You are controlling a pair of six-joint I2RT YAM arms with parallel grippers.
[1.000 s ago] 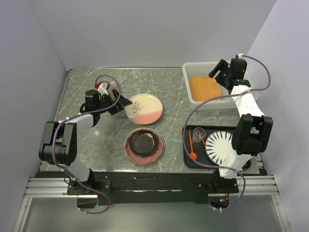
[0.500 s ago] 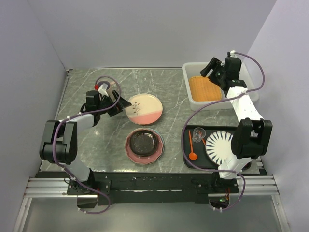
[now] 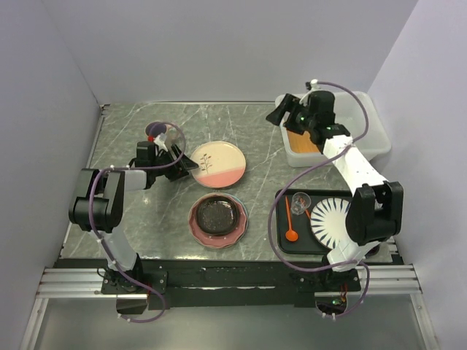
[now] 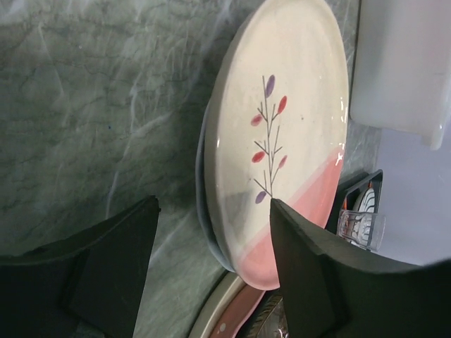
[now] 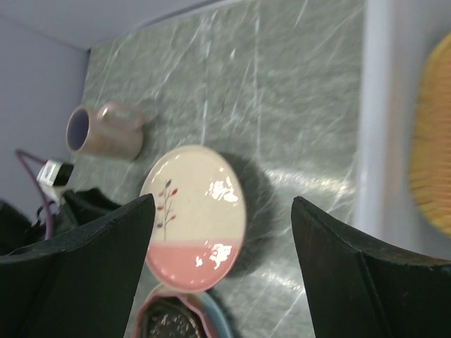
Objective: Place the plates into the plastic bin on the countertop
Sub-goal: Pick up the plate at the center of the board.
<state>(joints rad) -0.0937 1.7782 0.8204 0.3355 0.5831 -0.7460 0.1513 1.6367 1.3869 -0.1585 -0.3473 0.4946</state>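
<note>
grey-green veined countertop (image 3: 241, 120). left gripper (image 3: 180, 164) (image 4: 211, 211) sits low at the left rim of the pink-and-cream floral plate (image 3: 219, 164) (image 4: 282, 134): round, cream top with a twig motif, pink lower band, lying mid-counter. wrist view: jaws apart, plate's near rim between them, no pad clearly touching. black speckled plate (image 3: 217, 216) lies nearer the bases, stacked on a pink-rimmed plate (image 3: 195, 222). plastic bin (image 3: 365, 138) at back right holds the orange plate (image 3: 303, 142). right gripper (image 3: 281, 113) (image 5: 222, 204) hangs over the bin's left rim, jaws wide, nothing between. vs a second ago: left jaws narrower, further onto the rim; right gripper swung left off the bin's middle.
</note>
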